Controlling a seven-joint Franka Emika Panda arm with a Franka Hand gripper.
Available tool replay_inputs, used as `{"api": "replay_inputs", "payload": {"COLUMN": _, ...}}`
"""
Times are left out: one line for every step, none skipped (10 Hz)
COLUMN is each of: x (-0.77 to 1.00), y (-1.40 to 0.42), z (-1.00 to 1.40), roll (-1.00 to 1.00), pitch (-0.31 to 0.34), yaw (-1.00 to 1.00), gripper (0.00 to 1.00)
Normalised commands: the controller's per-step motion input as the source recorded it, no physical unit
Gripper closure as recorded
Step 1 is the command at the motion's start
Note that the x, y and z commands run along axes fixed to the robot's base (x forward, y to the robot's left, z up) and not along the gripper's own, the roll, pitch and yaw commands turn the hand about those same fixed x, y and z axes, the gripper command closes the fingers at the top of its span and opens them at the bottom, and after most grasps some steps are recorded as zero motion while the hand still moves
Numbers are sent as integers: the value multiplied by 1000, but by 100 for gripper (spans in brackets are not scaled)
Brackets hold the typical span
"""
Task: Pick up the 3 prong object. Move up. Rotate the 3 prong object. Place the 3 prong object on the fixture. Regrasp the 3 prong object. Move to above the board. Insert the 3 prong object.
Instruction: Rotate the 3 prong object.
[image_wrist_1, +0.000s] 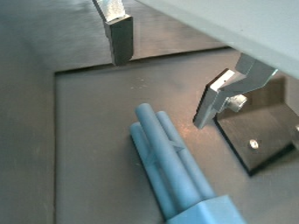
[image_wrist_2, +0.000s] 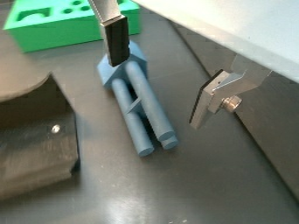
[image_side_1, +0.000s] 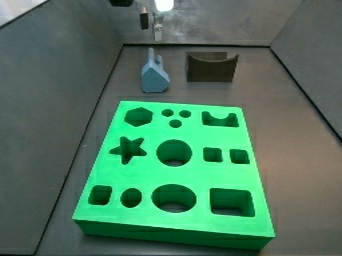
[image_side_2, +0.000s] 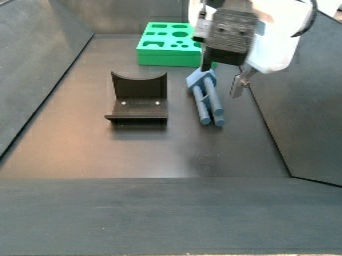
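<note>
Three parallel prongs run from a solid block on the blue-grey 3 prong object (image_wrist_1: 176, 171), lying flat on the dark floor in both wrist views. Above it the gripper (image_wrist_2: 158, 74) hangs with its fingers (image_wrist_2: 115, 39) spread, holding nothing. In a side view the piece (image_side_2: 205, 96) lies beside the fixture (image_side_2: 136, 98).

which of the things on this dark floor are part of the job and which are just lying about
Part of the job:
- blue-grey plastic 3 prong object, flat on the floor
- dark notched fixture
- bright green board with shaped cut-outs
- gripper, open, low over the 3 prong object

Just lying about:
- nothing; only the grey enclosure walls remain
</note>
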Motion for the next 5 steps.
{"api": "replay_inputs", "payload": {"x": 32, "y": 3, "z": -42, "roll": 3, "pitch": -3, "yaw": 1000, "gripper": 0}}
{"api": "replay_inputs", "payload": {"x": 32, "y": 3, "z": -42, "roll": 3, "pitch": -4, "yaw": 1000, "gripper": 0}}
{"api": "replay_inputs", "payload": {"x": 32, "y": 3, "z": -42, "roll": 3, "pitch": -4, "yaw": 1000, "gripper": 0}}
{"api": "replay_inputs", "payload": {"x": 32, "y": 3, "z": -42, "roll": 4, "pitch": -4, "yaw": 1000, "gripper": 0}}
{"api": "replay_inputs", "payload": {"x": 32, "y": 3, "z": -42, "roll": 4, "pitch": -5, "yaw": 1000, "gripper": 0}}
